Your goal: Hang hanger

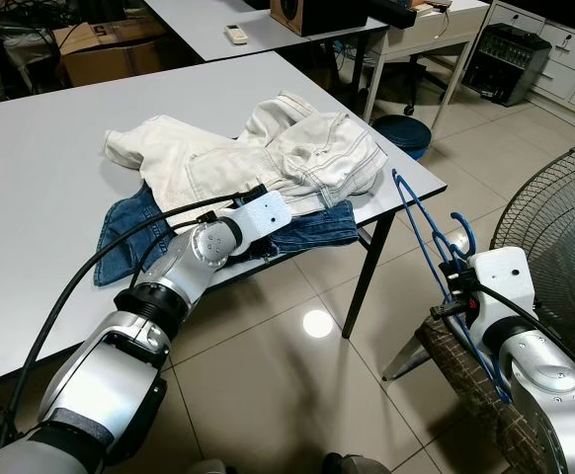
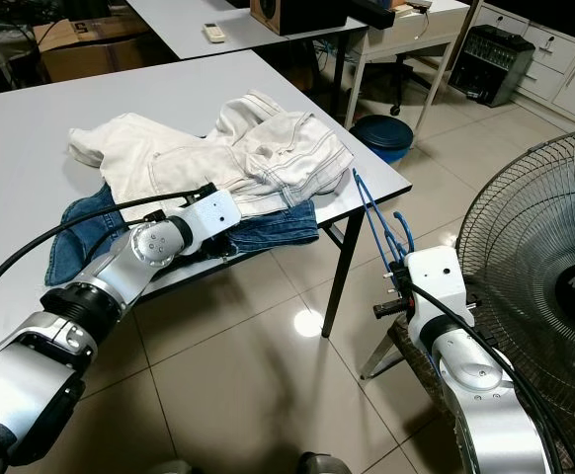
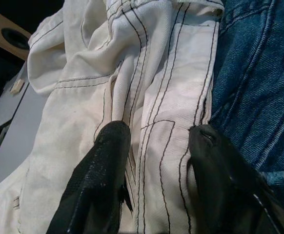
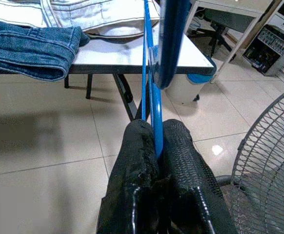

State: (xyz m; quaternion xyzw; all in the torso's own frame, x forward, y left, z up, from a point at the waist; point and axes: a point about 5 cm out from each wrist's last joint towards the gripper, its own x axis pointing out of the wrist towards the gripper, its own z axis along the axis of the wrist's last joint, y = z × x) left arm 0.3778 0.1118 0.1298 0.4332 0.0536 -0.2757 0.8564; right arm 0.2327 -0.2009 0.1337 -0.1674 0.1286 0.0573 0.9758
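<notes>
Off the table's corner, head views: right gripper (image 1: 454,269) holds blue hanger (image 1: 421,219) in the air, long axis slanting up twd table (image 1: 31,138). Left gripper (image 3: 154,141) w/ fingers spread over white jeans (image 1: 297,148), denim (image 1: 312,225) beneath.

Left wrist: fingers (image 3: 105,165) apart, touching white cloth.

Right wrist: fingers clenched on hanger wire. Right arm nearer; garments lie left of hanger.

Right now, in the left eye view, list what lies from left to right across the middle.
Blue jeans → left tool on the white jeans → blue hanger → right tool → standing fan.
</notes>
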